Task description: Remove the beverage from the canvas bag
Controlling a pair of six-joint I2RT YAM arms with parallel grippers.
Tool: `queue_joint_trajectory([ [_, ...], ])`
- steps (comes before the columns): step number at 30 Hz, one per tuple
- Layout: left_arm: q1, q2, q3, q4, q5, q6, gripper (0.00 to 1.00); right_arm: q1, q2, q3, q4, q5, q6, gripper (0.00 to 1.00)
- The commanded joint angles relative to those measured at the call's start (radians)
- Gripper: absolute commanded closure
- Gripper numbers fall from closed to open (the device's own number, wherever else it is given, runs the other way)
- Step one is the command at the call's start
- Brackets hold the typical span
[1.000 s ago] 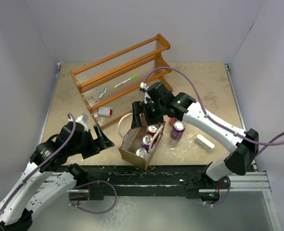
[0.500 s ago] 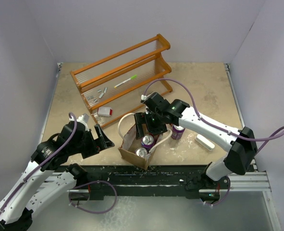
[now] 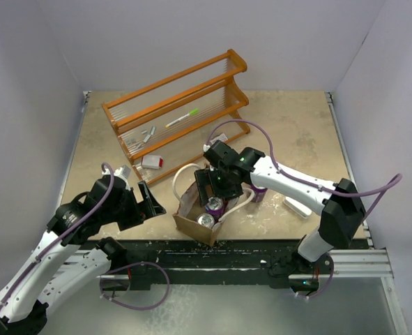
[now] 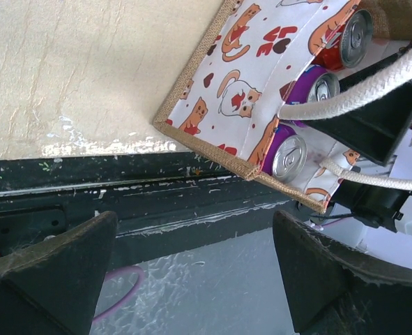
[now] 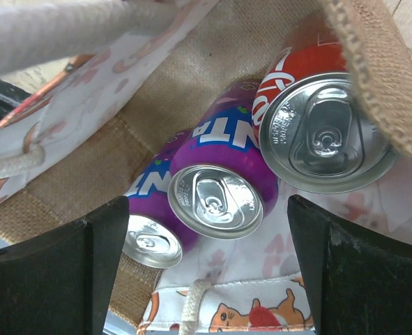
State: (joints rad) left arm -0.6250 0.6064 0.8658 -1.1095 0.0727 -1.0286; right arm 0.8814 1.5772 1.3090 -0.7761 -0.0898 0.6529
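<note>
Tan table point(image 3: 296, 132) with a bag point(image 3: 189, 222), top open.
Inside, red can point(image 5: 323, 132) and two purple cans point(image 5: 219, 195) stand upright; right gripper point(image 3: 218, 187) gapes above, left gripper point(image 3: 148, 202) gapes beside.

Mouth of canvas bag point(image 3: 188, 209): my right gripper point(image 5: 212, 269), fingers spread wide, faces three cans packed side by side: red can point(image 5: 324, 136), purple can point(image 5: 216, 195), second purple can point(image 5: 150, 241). White rope handle point(image 5: 59, 28) crosses the opening's left; burlap rim point(image 5: 380, 63) overhangs the red can.
</note>
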Motion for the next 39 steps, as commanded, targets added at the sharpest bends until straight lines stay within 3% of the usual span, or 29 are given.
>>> queue_joint_trajectory([
  [1, -0.004, 0.007, 0.032, 0.004, -0.013, 0.004, 0.05, 0.019, 0.015, -0.022, -0.007, 0.034, 0.006, 0.04],
  [20, -0.004, 0.01, 0.017, 0.013, -0.008, -0.014, 0.05, 0.121, 0.144, -0.044, 0.003, 0.149, 0.071, 0.09],
  [36, -0.004, 0.015, 0.006, 0.029, 0.008, -0.018, 0.05, 0.127, 0.094, -0.01, -0.007, 0.162, 0.066, 0.32],
  [39, -0.004, 0.015, 0.007, 0.028, 0.009, -0.017, 0.05, 0.127, 0.077, 0.0, -0.01, 0.164, 0.067, 0.42],
])
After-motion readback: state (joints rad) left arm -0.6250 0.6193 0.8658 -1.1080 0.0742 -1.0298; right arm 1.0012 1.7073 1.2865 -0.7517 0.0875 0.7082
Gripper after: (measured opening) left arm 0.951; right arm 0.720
